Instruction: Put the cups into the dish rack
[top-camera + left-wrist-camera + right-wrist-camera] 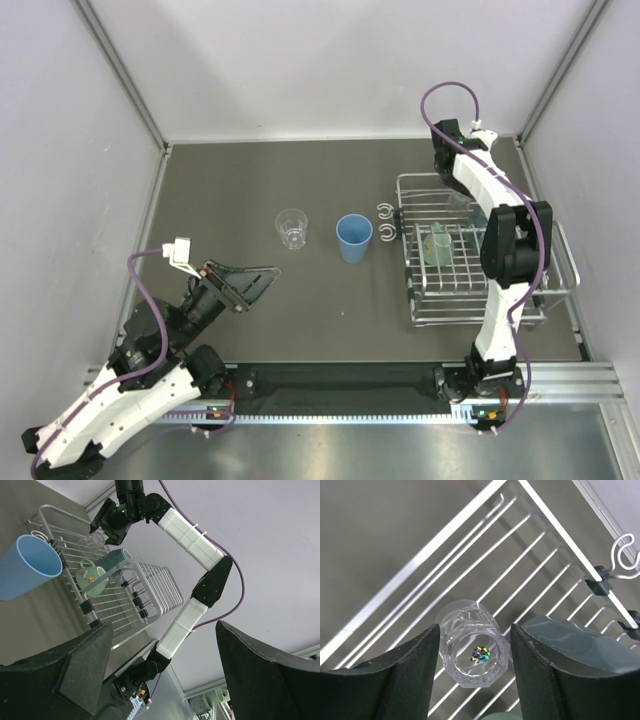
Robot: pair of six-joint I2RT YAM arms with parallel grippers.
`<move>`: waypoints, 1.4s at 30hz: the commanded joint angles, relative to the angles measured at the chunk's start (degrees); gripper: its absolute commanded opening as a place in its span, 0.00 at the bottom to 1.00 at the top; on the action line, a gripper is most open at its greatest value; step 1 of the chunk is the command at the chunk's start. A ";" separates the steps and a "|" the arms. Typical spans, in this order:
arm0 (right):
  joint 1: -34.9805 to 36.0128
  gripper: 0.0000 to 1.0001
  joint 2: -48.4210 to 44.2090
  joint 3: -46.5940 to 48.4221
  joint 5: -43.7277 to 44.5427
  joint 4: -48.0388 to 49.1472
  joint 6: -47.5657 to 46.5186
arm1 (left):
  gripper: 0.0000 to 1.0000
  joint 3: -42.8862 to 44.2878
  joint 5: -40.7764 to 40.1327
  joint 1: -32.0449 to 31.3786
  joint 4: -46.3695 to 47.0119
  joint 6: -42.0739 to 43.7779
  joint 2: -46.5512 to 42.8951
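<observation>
The silver wire dish rack [520, 300] stands at the right. A teal-green mug [114, 560] and a pale mug [92, 576] sit in it, seen together from above [438, 245]. My right gripper [475, 655] hangs over the rack's far end. Its jaws stand close on either side of a small clear tumbler [476, 650] resting upside down on the wires, with a thin gap showing. A larger clear tumbler [291, 228] and a blue tumbler [353, 238] stand on the table left of the rack. My left gripper [262, 280] is open and empty, high over the table at the near left.
Two curled hooks [385, 222] stick out from the rack's left side, close to the blue tumbler. Aluminium frame posts and white walls close in the dark table [250, 180]. The right arm's elbow [515, 240] hangs over the rack.
</observation>
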 commanded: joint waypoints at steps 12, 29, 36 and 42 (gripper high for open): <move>-0.58 0.77 -9.15 -0.51 -3.07 1.47 -5.93 | 0.87 4.25 -1.86 0.03 -4.82 3.30 4.82; -0.58 1.00 -34.89 -4.90 -19.38 0.15 -17.53 | 0.80 20.95 -9.95 0.03 -26.01 10.42 28.44; -0.58 1.00 -50.43 -11.05 -34.16 -1.87 -18.85 | 0.73 24.73 -9.34 0.03 -25.23 9.73 38.21; -0.58 1.00 -61.86 -16.49 -45.78 -1.08 -18.41 | 0.71 28.94 -11.97 0.03 -25.22 7.44 48.76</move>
